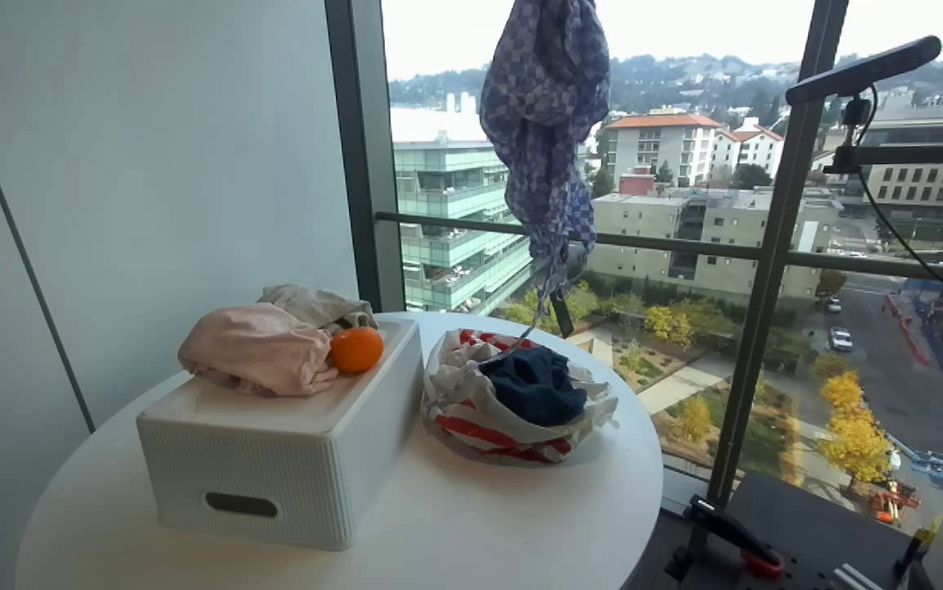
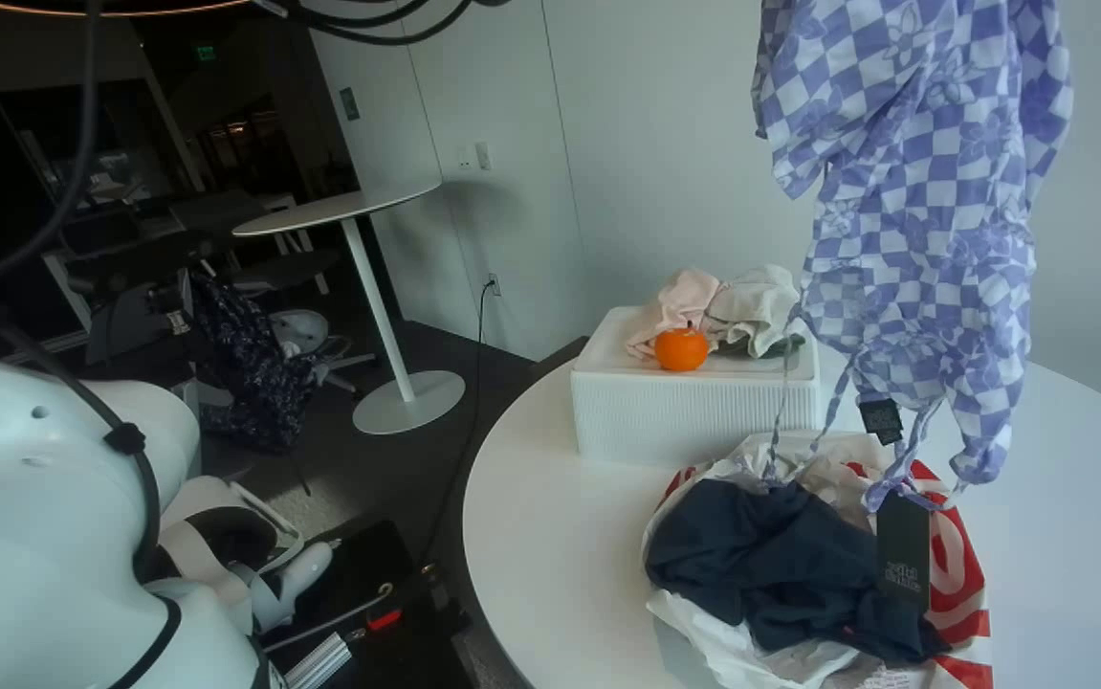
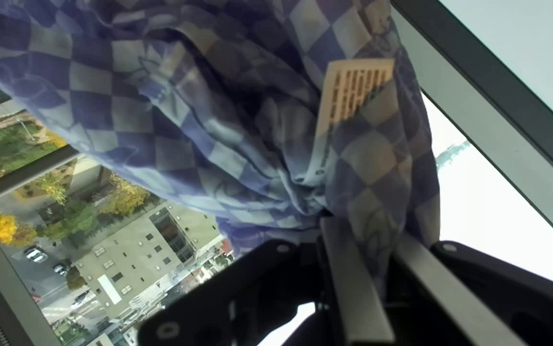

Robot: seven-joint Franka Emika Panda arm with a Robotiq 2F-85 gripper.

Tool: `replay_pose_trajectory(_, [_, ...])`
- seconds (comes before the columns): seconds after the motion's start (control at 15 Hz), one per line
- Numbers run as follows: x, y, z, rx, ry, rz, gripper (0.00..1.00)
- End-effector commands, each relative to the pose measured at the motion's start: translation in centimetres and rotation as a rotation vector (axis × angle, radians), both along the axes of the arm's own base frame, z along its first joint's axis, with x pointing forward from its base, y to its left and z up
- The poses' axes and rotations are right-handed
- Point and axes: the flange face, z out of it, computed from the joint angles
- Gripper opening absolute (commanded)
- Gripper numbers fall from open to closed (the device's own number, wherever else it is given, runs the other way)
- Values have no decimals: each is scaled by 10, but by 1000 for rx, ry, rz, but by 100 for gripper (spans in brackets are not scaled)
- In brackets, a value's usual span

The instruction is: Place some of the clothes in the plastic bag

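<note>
Purple-checked garment (image 2: 933,211): hangs from the hand (image 3: 368,228), long axis vertical | hand: pinching its upper end | red-striped plastic bag (image 1: 471,428): below, near the garment's lower end | next, probably: straight down

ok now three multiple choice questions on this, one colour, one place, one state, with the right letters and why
1. What colour is the small round object on the white box?
a) green
b) orange
c) blue

2. Where does the navy garment lie?
a) on the white box
b) under the white box
c) in the plastic bag

3. What state is the checked garment in?
a) hanging from the end effector
b) folded on the white box
c) stuffed inside the plastic bag

1 b: it is bright orange in both exterior views.
2 c: both exterior views show it lying in the bag's opening.
3 a: the wrist view shows its cloth clamped in the end effector.
</note>
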Motion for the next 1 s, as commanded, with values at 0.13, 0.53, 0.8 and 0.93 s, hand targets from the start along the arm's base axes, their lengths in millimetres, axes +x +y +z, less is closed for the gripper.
replay_pose_trajectory(0.13, [20,1,-73,46,120,44,4])
replay_pose_trajectory(0.53, [15,1,-134,76,233,59,5])
replay_pose_trajectory(0.8, [4,11,-162,67,313,102,5])
replay_pose_trajectory(0.93, [3,21,-183,64,366,147,5])
